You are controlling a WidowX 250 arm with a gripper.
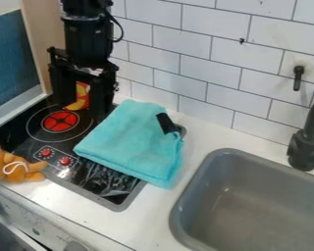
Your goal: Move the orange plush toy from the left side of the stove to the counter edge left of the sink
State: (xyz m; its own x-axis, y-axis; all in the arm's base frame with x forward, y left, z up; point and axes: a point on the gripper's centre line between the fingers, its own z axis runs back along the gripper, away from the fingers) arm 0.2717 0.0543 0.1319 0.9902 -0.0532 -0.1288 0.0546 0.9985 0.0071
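Camera view shows the black claw [82, 109] at the upper left, pointing down above the back part of a black toy stove [28, 139]. A red and yellow thing [83, 90] is seen in the frame of the claw, near the tiled wall [205, 63]; I cannot tell if the claw is grasping it or is released. Just beside, to the right, lies a folded turquoise towel [130, 142]. It covers a part of the stove and goes over its edge onto the white desk [153, 211]. On the upper right part of the towel there is a small black piece [166, 123]. In front of the claw, the stove has a round burner [60, 121] with red centre, and nearer to the camera two red knobs [65, 161]. An orange plush toy [18, 169] with a white loop [15, 165] is at the left edge, touching the stove. The grey sink [215, 153] is to the right of the towel, near it, with a black faucet [305, 149] at its back side. A black hook [298, 78] is on the wall.
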